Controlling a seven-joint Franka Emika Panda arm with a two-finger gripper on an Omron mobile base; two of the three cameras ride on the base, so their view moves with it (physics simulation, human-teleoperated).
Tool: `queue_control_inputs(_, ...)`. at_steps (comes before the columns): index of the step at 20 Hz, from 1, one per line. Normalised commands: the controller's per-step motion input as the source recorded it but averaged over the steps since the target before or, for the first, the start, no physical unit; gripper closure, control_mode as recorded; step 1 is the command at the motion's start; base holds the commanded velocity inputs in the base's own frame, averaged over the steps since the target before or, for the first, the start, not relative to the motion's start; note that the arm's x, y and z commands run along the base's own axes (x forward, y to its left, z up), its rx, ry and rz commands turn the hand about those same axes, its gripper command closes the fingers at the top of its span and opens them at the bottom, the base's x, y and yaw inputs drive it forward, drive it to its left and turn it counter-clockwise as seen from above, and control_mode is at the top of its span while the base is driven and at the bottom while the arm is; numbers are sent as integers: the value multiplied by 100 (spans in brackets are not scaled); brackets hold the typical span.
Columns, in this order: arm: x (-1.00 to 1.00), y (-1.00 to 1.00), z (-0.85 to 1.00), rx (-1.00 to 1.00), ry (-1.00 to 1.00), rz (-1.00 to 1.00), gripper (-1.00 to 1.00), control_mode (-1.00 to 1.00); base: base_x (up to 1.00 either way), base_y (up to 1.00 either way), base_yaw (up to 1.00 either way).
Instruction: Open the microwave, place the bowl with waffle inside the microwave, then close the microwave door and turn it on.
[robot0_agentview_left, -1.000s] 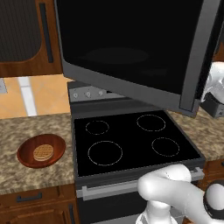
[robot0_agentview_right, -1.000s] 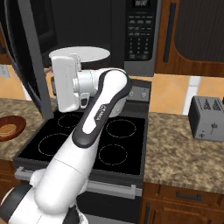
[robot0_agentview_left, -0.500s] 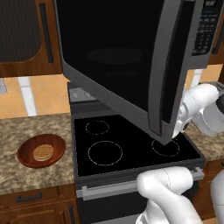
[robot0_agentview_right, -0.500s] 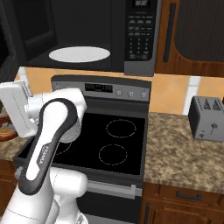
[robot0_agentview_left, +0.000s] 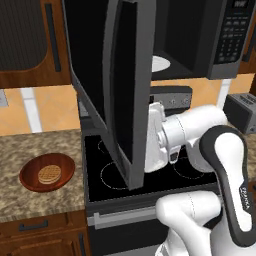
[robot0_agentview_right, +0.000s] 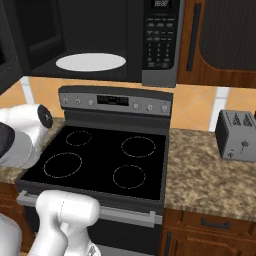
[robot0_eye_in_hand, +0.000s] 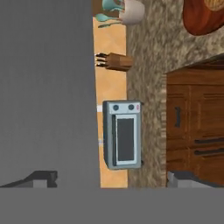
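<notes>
Your claw is spread wide, empty. Take the stiff, light reddish-brown wooden bowl, lower left, by its rim; the waffle sits loose.

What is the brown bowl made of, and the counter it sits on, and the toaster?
The bowl looks like wood: reddish-brown with a smooth, slightly glossy rim, though it could be glazed clay. The counter looks like polished stone, maybe granite, because it is speckled tan and brown. The toaster looks like brushed metal, plain grey with dark slots on top.
</notes>
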Motion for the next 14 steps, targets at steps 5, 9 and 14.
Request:
queue_control_inputs(5, 94, 10, -56, -18, 24, -10, -100, -100, 0, 0, 0)
queue_control_inputs(9, 100, -34, -99, -25, 25, 0, -100, -100, 0, 0, 0)
queue_control_inputs(14, 100, 89, -96, -27, 10, -4, -100, -100, 0, 0, 0)
